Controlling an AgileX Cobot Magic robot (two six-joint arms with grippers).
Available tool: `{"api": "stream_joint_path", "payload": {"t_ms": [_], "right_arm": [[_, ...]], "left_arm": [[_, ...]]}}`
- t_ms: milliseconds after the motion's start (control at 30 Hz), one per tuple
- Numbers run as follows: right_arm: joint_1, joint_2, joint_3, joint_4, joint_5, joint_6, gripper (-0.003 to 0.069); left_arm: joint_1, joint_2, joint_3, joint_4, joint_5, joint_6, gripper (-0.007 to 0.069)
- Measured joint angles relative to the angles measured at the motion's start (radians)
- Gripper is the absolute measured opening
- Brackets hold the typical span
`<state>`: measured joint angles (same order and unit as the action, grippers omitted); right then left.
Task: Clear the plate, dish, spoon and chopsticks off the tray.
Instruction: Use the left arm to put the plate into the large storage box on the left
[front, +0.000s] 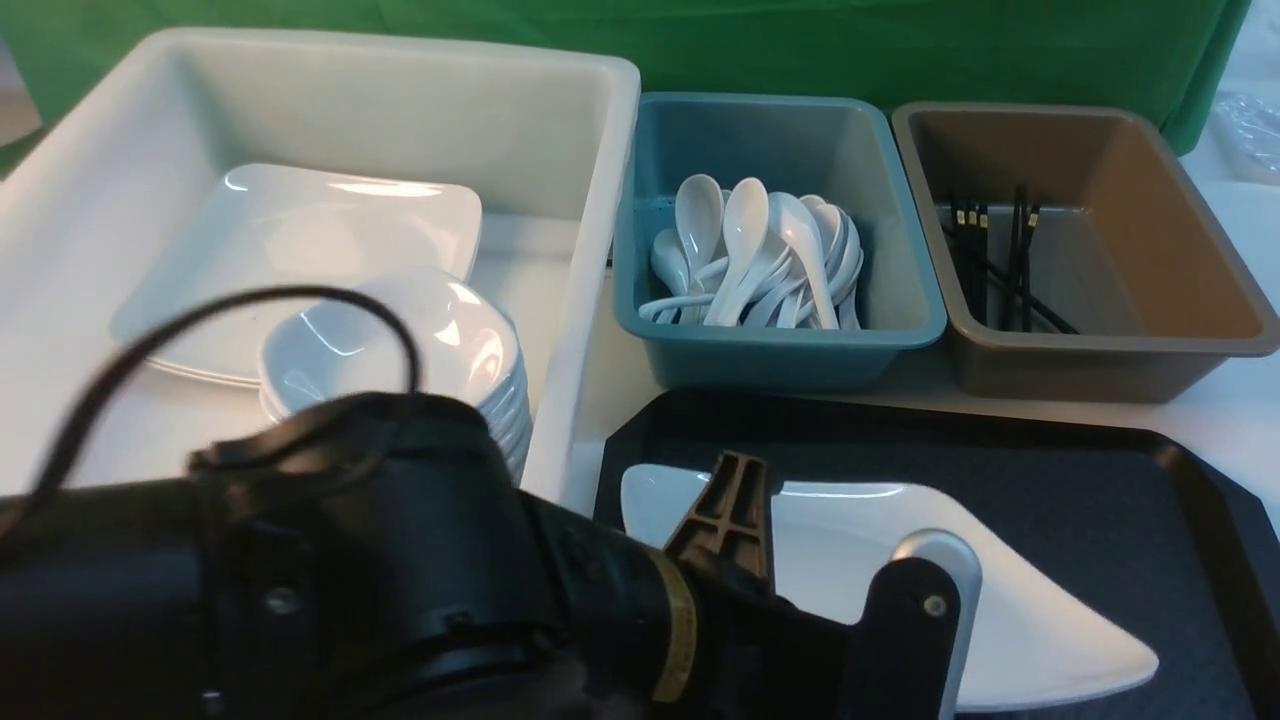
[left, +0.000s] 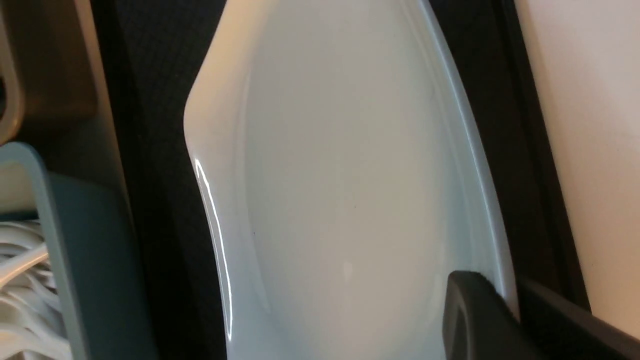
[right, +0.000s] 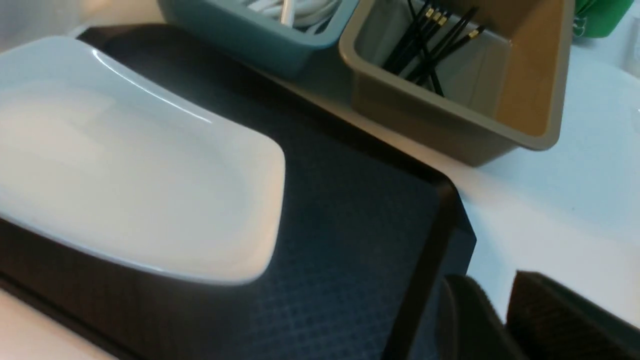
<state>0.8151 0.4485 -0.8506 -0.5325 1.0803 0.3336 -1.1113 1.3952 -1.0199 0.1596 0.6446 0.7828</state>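
Observation:
The plate (front: 880, 560) is held up over the black tray (front: 1100, 480). My left gripper (front: 745, 490) is shut on the plate's near-left rim. In the left wrist view one finger (left: 475, 310) lies on top of the plate (left: 340, 190) and the other sits under its rim. My right gripper (right: 492, 287) is partly open and empty, over the tray's right rim (right: 430, 240) and the white table. Only the plate (right: 125, 165) shows over the tray. No dish, spoon or chopsticks show on it.
A deep white tub (front: 560, 130) at back left holds a large plate (front: 300, 240) and a stack of small dishes (front: 440, 340). A teal bin (front: 880, 200) holds several white spoons (front: 760, 250). A brown bin (front: 1150, 230) holds black chopsticks (front: 1000, 260). My left arm (front: 350, 580) fills the near left.

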Motion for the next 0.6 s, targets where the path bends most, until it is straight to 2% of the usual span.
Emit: {"api": "stream_joint_path", "payload": {"t_ms": [233,333,400,500,600], "right_arm": [[0.000,0.000,0.000,-0.056,-0.005,0.028,0.0156],[0.000,0.000,0.000,-0.100,-0.005,0.052,0.0058],[0.000,0.000,0.000,-0.106,-0.005,0.063,0.0033],[0.000,0.000,0.000,-0.110,-0.005,0.071,0.0022],[0.000,0.000,0.000,-0.111,-0.012,0.083,0.0022]], "left_arm": [[0.000,-0.086,0.000,-0.051,-0.074,0.026,0.0027],[0.000,-0.133,0.000,-0.060,-0.124,0.020,0.0027],[0.000,-0.150,0.000,-0.060,-0.147,0.010,0.0027],[0.000,-0.178,0.000,-0.040,-0.172,-0.007,0.0027],[0.013,-0.193,-0.010,0.041,-0.173,-0.078,0.0027]]}}
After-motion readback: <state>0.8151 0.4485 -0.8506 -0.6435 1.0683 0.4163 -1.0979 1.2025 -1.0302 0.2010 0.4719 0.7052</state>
